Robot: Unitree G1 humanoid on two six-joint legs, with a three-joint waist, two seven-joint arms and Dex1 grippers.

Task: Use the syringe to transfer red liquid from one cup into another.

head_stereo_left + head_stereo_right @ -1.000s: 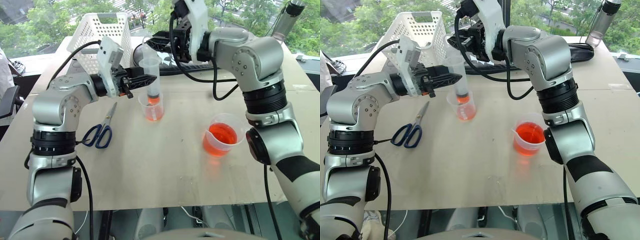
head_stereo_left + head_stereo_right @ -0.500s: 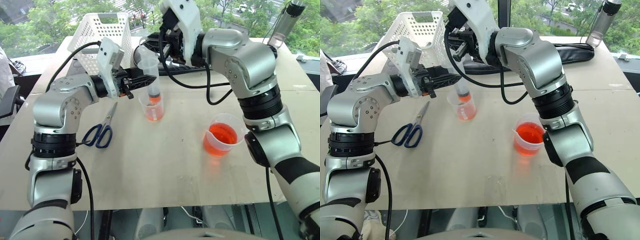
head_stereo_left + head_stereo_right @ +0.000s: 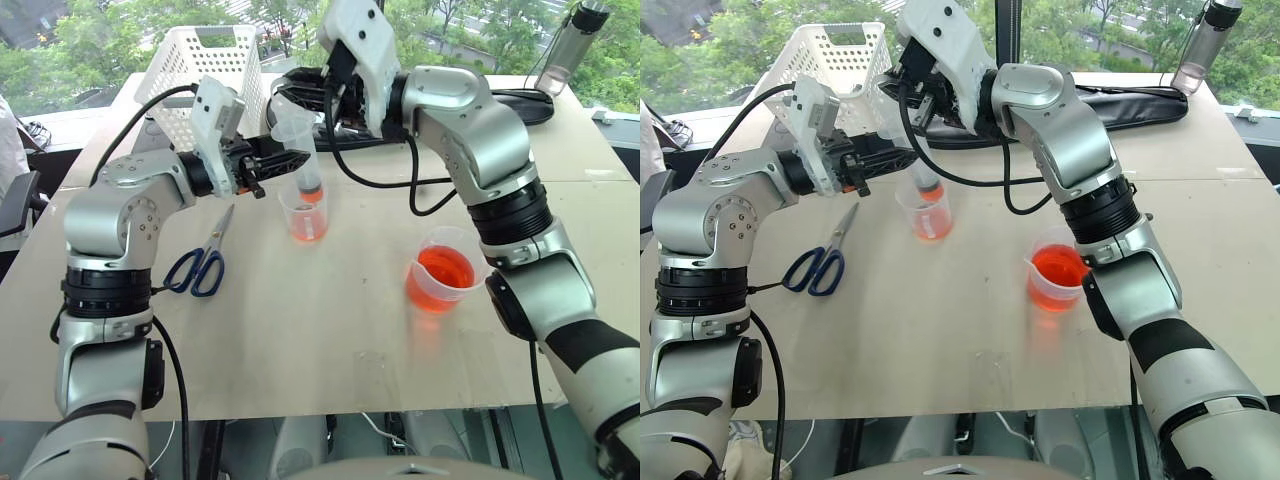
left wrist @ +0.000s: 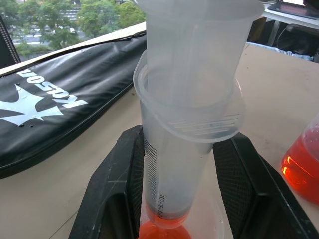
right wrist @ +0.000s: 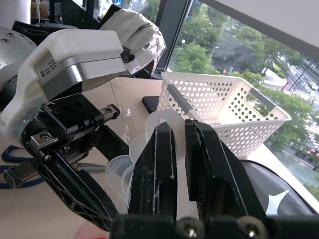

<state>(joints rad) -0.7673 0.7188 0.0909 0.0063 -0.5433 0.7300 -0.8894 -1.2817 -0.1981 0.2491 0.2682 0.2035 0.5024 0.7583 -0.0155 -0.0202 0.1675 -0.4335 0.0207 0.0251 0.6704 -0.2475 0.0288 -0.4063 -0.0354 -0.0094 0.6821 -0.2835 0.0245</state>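
The syringe (image 3: 303, 150) leans left with its orange-red tip down in the smaller narrow cup (image 3: 305, 215). My left gripper (image 4: 179, 164) is shut on its clear barrel from the left, one black finger on each side. My right gripper (image 5: 180, 134) comes in from the right and is shut on the white plunger's ring top (image 5: 164, 122). Red liquid (image 3: 307, 226) fills the lower part of the small cup, and a little sits at the bottom of the barrel (image 4: 164, 219). The wide handled beaker (image 3: 446, 268), to the right, holds more red liquid.
Blue-handled scissors (image 3: 200, 262) lie on the table left of the small cup. A white perforated basket (image 3: 200, 70) stands at the back left, a black bag (image 4: 50, 109) lies along the back edge, and a bottle (image 3: 565, 40) is at the far right corner.
My right wrist has rolled and its forearm has swung left while its gripper stayed at the plunger's top. The left gripper and both cups have kept still, but the barrel's top has tilted to the left.
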